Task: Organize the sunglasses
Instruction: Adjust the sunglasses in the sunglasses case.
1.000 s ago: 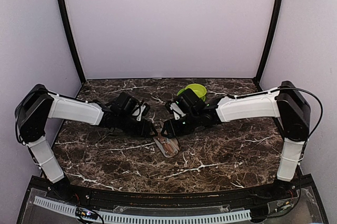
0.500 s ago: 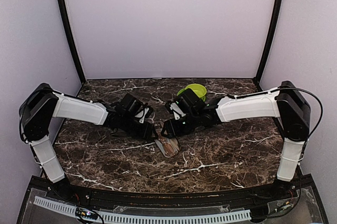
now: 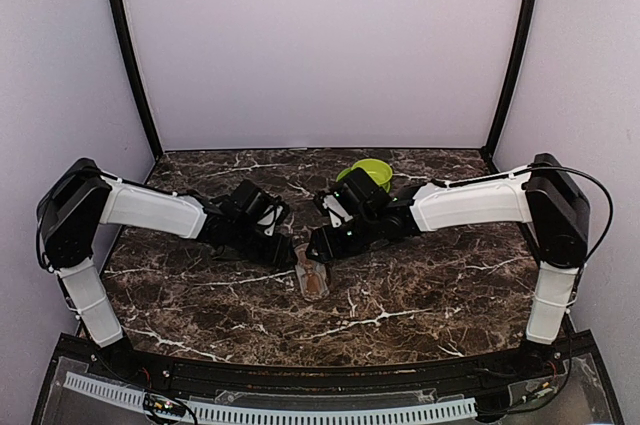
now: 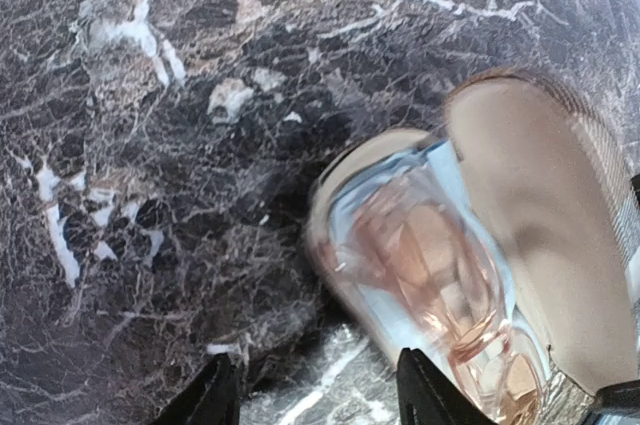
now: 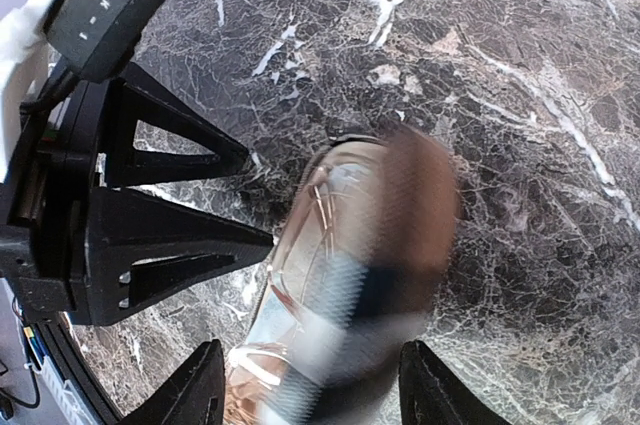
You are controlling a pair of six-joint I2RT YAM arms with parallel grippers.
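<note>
An open sunglasses case (image 3: 313, 280) lies on the marble between both arms, with pink-tinted sunglasses (image 4: 430, 265) inside and its brown lid (image 4: 540, 225) raised. In the right wrist view the sunglasses case (image 5: 330, 265) shows below my open right gripper (image 5: 318, 390), between its fingertips, and the lid (image 5: 415, 205) is blurred. My left gripper (image 4: 318, 395) is open just left of the case, with only marble between its fingers. From above, the left gripper (image 3: 290, 253) and right gripper (image 3: 316, 247) meet at the case's far end.
A green bowl (image 3: 370, 173) stands at the back, behind the right arm. The left gripper's black fingers (image 5: 190, 245) point at the case's side in the right wrist view. Dark marble table (image 3: 430, 285) stretches to both sides.
The left arm has come down slightly, beside the case. The case looks narrower from above, its lid swung partly over the sunglasses. The right arm has hardly moved.
</note>
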